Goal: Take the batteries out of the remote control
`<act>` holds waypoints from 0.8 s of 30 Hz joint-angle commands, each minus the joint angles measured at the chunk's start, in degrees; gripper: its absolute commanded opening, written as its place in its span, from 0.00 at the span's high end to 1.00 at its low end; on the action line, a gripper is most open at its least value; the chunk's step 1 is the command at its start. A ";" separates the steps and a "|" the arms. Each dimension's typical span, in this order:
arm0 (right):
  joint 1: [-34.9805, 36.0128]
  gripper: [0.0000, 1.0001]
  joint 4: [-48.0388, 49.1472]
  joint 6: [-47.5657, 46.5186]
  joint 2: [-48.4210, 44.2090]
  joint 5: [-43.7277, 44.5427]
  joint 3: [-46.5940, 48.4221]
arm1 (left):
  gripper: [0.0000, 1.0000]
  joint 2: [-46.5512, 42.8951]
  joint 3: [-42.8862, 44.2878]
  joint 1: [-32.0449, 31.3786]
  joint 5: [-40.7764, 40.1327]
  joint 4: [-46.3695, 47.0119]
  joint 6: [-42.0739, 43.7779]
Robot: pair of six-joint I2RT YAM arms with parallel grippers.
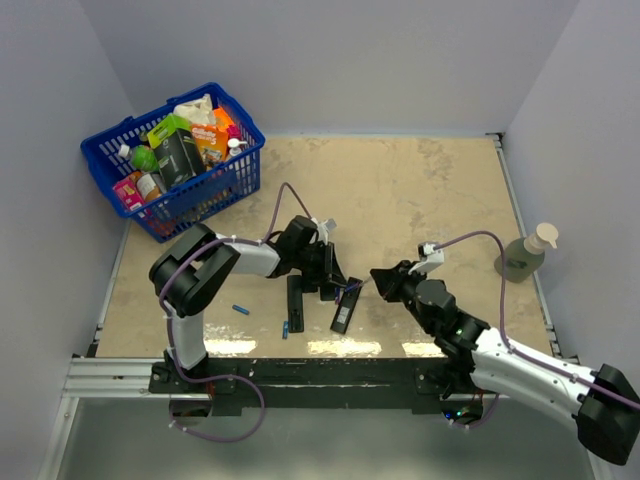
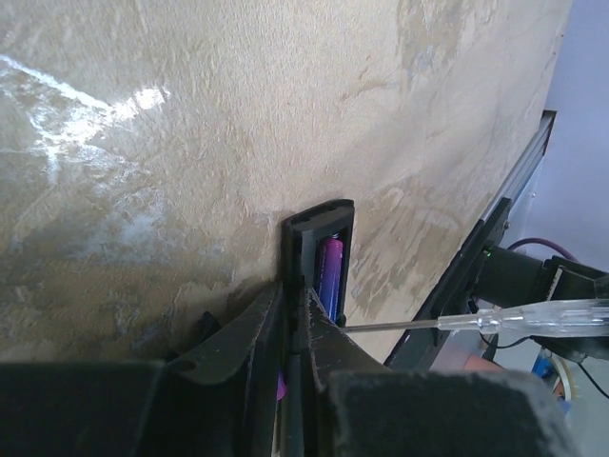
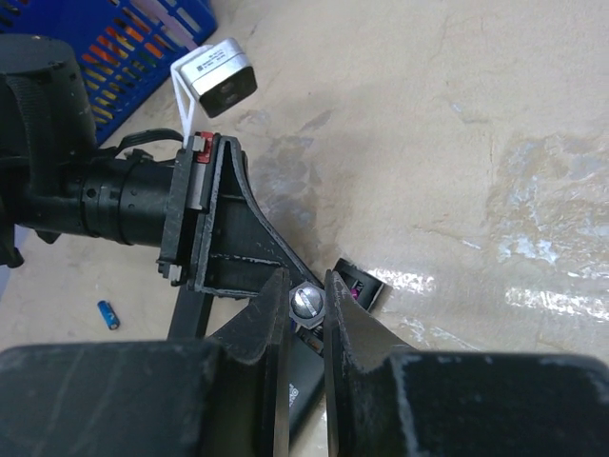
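Beige mottled table, seen from above, with both arms meeting near its front centre. Blue plastic basket of groceries at the far left corner; clear soap dispenser at the right edge.

Left gripper: fingers closed almost together on the sides of a black remote control, lying flat with its battery compartment uncovered. A second black remote lies flat just beside this gripper.

Right gripper: fingers pinched narrowly on a clear-handled screwdriver, whose thin shaft reaches across to the open compartment.

Batteries: one purplish battery seated in the compartment; two blue batteries loose on the table, near the left arm's base and apart from each other.
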 commanded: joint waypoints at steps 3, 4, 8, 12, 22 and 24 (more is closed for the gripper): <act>-0.17 1.00 -2.74 -2.05 1.31 3.44 3.95 | 0.83 -2.15 4.10 -0.33 -2.78 -4.20 3.00; -0.17 1.00 -2.56 -2.06 1.49 3.71 3.87 | 0.83 -2.42 4.36 -0.33 -2.96 -4.73 3.18; -0.26 1.00 -1.95 -3.37 2.37 5.29 4.04 | 0.83 -3.65 6.64 -0.33 -5.16 -8.32 4.67; -0.43 1.00 -0.72 -5.21 4.65 5.56 5.71 | 0.80 -6.01 7.18 -0.42 -9.10 -10.36 5.38; -0.35 1.00 2.53 -6.98 11.51 4.24 10.10 | 0.77 -9.63 6.13 -0.33 -14.21 -12.73 6.08; -0.44 1.00 2.54 -7.24 12.56 4.15 10.89 | 0.77 -10.07 6.12 -0.33 -14.91 -12.99 6.43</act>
